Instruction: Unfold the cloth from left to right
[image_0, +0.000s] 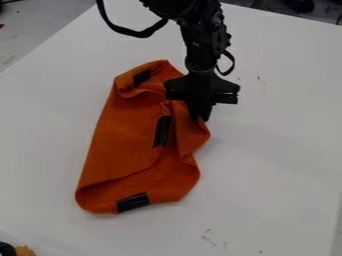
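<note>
The black gripper (202, 114) was clenched on the cloth (123, 145). The cloth lay below and left of it, orange, rumpled and partly folded, its edges curled, with dark patches (133, 201) spaced along it.

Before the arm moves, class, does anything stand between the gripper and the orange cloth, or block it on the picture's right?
Nothing visible does: the gripper is down at the right side of the orange cloth, and no obstacle shows rightward across the white tabletop.
</note>
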